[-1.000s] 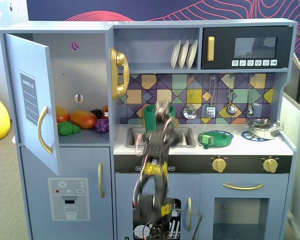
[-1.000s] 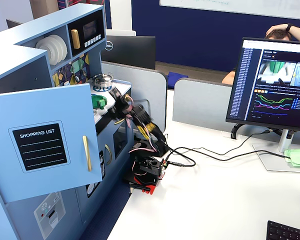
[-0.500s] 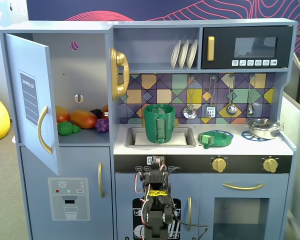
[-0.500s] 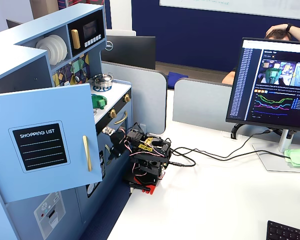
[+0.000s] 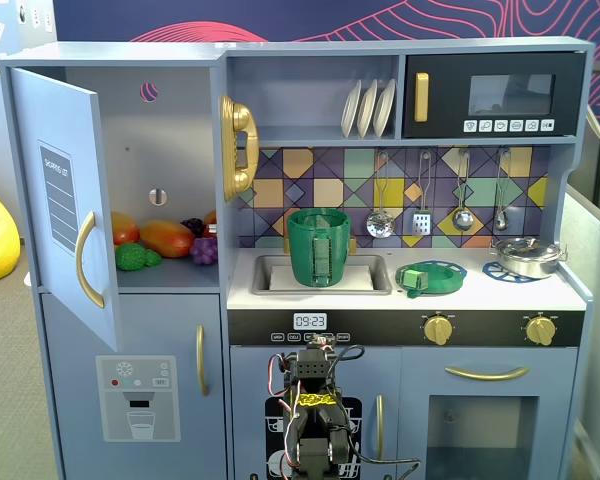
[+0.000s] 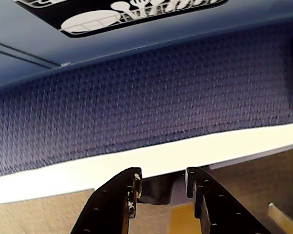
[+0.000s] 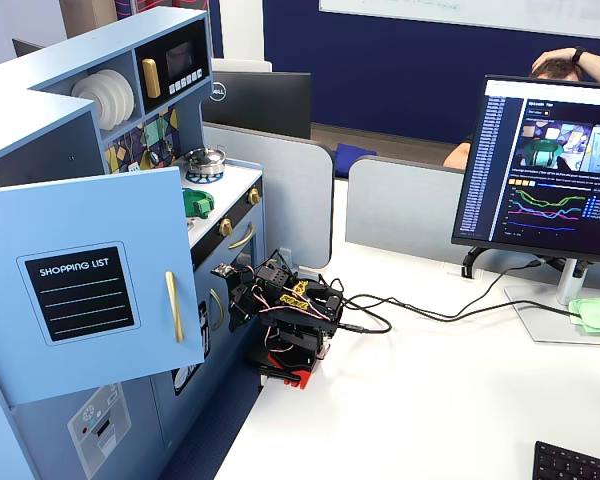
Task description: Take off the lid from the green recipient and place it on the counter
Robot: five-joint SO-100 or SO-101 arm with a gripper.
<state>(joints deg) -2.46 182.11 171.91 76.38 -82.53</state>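
The green recipient [image 5: 318, 247] stands upright in the recessed sink with no lid on it. The lid [image 5: 430, 277], a dark green disc with a lighter knob, lies flat on the white counter [image 5: 480, 291] over the left burner ring; it also shows in the other fixed view [image 7: 197, 203]. My arm [image 5: 315, 405] is folded low in front of the kitchen's lower doors, well below the counter. My gripper [image 6: 162, 176] is open and empty, pointing down over the white table edge and blue carpet; it also shows in a fixed view [image 7: 238, 292].
A small steel pot [image 5: 527, 256] sits on the right burner. The fridge door [image 5: 65, 200] stands open at left, with toy fruit [image 5: 165, 238] on the shelf inside. Utensils [image 5: 420, 205] hang above the counter. A monitor [image 7: 550, 170] and cables [image 7: 410, 305] are on the table.
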